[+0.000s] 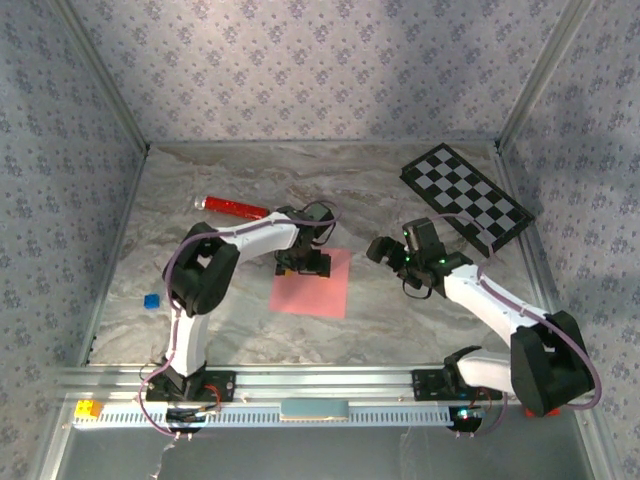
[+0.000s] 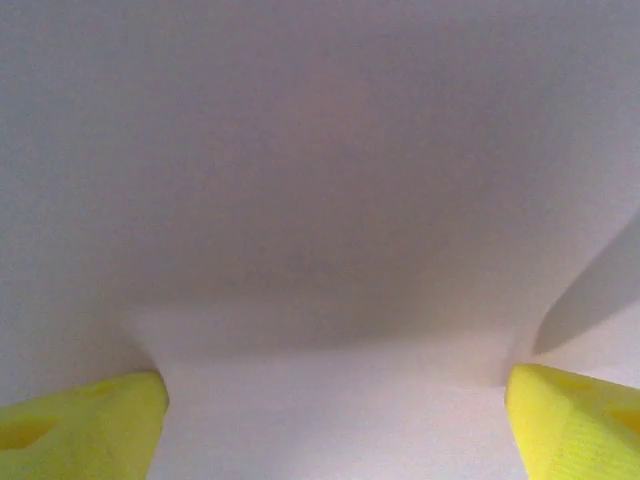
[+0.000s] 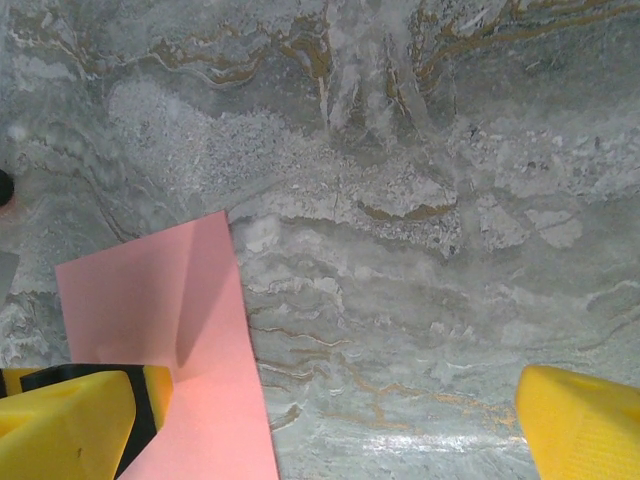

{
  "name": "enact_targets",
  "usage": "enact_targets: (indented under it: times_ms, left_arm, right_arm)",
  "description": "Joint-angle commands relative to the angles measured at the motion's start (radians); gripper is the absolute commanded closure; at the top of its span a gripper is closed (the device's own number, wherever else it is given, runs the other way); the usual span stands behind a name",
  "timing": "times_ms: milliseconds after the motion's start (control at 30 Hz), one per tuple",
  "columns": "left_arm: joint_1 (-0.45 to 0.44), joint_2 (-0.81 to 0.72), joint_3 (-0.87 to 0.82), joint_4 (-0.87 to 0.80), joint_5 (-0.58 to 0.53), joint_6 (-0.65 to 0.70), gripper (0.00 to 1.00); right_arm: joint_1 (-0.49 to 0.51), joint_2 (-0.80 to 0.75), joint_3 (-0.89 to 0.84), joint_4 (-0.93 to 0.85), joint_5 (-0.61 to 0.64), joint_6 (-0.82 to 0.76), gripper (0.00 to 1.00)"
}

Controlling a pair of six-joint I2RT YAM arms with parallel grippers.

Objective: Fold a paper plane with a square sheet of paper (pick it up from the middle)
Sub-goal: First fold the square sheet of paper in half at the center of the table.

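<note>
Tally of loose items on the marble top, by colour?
Pink: 1, paper
Red: 1, cylinder
Blue: 1, block
Black-and-white: 1, checkerboard
Total: 4

One marbled table point(image 1: 400, 330) carries two robot arms, the left arm point(image 1: 200, 285) and the right arm point(image 1: 500, 310), and each ends in one gripper, so two in all: the left gripper point(image 1: 303, 262) and the right gripper point(image 1: 385, 250). The left wrist view shows two yellow fingertips point(image 2: 80, 430) and the right wrist view two more, four counted together. Of loose things there is one of each kind: one pink square sheet of paper point(image 1: 320, 292), one red cylinder point(image 1: 236, 207), one black-and-white checkerboard point(image 1: 467, 197), one small blue block point(image 1: 151, 300) and one small yellow block point(image 1: 88, 408) by the near rail
</note>
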Motion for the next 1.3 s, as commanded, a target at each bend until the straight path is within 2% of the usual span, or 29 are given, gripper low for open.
enact_targets:
  times_ms: [0,267,433,833,967,1267]
  left_arm:
    - [-0.004,-0.027,-0.075,-0.066,-0.052,-0.053,0.11]
    - [-0.004,-0.08,-0.036,-0.067,-0.068,-0.057,0.1]
    - [-0.003,-0.073,-0.01,-0.062,-0.03,-0.059,0.09]
    - [-0.016,0.003,0.0,-0.079,-0.019,-0.084,0.08]
    - [-0.033,0.046,0.002,-0.106,-0.052,-0.079,0.07]
    - [-0.034,0.072,-0.018,-0.071,-0.03,-0.092,0.07]
  right_arm:
    - [-0.002,0.023,0.023,-0.011,-0.018,-0.008,0.01]
    - [0.023,0.052,0.076,-0.006,-0.016,-0.045,0.0]
    - [0.033,0.063,0.091,-0.017,-0.006,-0.055,0.01]
    - [0.039,0.065,0.085,-0.052,0.017,-0.048,0.0]
    - [0.041,0.078,0.087,-0.069,0.024,-0.041,0.0]
    - [0.053,0.075,0.107,-0.096,0.032,-0.031,0.0]
